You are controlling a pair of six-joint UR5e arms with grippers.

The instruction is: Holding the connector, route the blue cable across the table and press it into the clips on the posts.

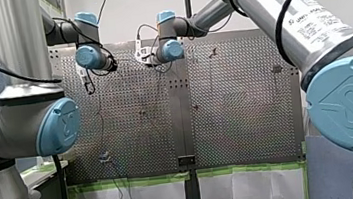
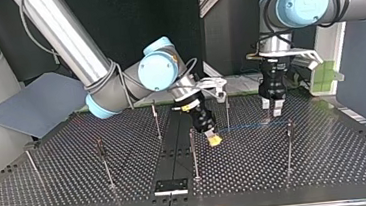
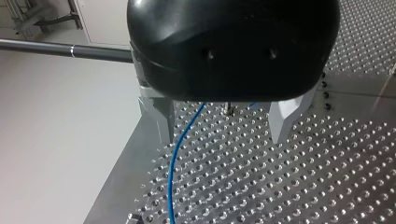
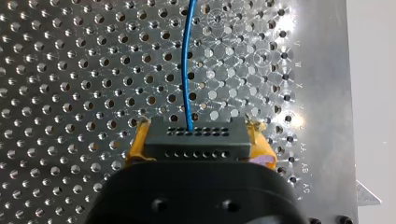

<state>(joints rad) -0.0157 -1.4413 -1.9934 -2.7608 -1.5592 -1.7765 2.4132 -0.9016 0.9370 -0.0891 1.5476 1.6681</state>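
Thin blue cable [image 4: 187,70]: a single smooth round strand, gently curved, entering the upper row of holes of a black rectangular multi-hole plastic connector [image 4: 196,140]. The connector is clamped by its two ends between the yellow pads [image 4: 139,144] of the robot's right gripper [image 2: 215,139]. That gripper is tilted low over the perforated metal table [image 2: 326,160] near its middle, just beside a thin upright metal post [image 2: 194,152].

In the top view the cable runs straight from this gripper toward the view's right, reaching another slim post [image 2: 289,144]. The robot's left gripper [image 3: 223,126], black-bodied, hangs upright over that stretch with its pale metal fingers [image 3: 161,116] apart. The cable passes between them, nearer one finger, and is gripped by neither. Whether the cable sits in any clip cannot be told
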